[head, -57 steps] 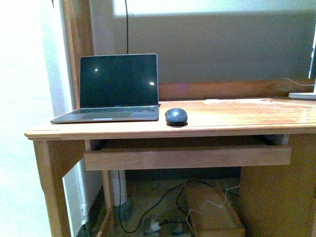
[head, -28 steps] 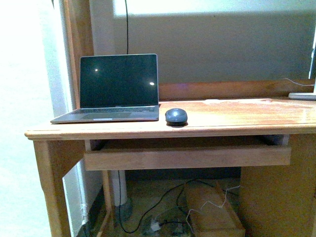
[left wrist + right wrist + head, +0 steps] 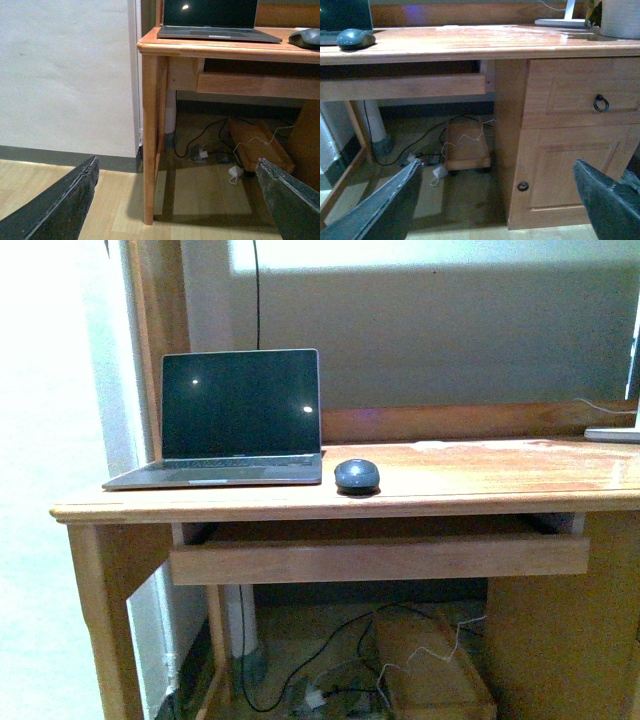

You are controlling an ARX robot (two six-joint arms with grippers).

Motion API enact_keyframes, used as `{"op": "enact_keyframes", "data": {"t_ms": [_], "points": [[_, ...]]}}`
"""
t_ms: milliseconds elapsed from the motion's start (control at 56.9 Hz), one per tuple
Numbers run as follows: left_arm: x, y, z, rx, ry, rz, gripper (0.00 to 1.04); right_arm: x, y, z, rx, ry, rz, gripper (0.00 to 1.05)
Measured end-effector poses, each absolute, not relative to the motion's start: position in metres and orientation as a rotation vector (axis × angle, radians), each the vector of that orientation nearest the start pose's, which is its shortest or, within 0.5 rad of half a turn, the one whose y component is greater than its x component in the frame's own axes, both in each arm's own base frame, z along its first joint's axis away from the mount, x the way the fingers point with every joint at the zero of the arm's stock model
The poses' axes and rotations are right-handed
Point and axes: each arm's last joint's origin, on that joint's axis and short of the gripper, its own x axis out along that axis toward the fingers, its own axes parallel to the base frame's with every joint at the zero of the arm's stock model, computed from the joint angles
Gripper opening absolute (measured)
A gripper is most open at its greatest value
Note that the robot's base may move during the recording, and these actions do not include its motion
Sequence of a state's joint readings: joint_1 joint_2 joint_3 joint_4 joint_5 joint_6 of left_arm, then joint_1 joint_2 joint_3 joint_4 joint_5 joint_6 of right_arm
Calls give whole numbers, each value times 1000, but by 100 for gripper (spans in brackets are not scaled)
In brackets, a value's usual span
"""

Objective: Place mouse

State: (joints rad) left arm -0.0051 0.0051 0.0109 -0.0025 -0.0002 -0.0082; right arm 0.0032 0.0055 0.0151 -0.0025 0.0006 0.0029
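Observation:
The mouse (image 3: 357,476), a small dark grey-blue dome, rests on the wooden desk (image 3: 480,490) just right of the open laptop (image 3: 238,420). It also shows at the desk top's edge in the left wrist view (image 3: 306,38) and in the right wrist view (image 3: 355,38). Neither arm appears in the front view. My left gripper (image 3: 177,200) hangs low in front of the desk's left leg, open, with nothing between its fingers. My right gripper (image 3: 495,200) is low before the desk's cupboard, open and holding nothing.
A pull-out shelf (image 3: 380,558) sits under the desk top. Cables and a low wooden box (image 3: 430,670) lie on the floor beneath. On the right are a drawer with a ring pull (image 3: 601,103) and a cupboard door (image 3: 560,170). A white lamp base (image 3: 560,22) stands at the desk's far right.

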Motion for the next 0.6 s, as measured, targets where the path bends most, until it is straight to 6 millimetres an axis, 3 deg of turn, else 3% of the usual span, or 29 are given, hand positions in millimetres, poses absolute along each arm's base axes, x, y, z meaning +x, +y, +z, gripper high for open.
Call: {"op": "enact_keyframes", "data": {"t_ms": [598], "points": [[97, 0, 167, -8, -3, -5, 97, 97, 0, 168, 3, -7, 3, 97]]}}
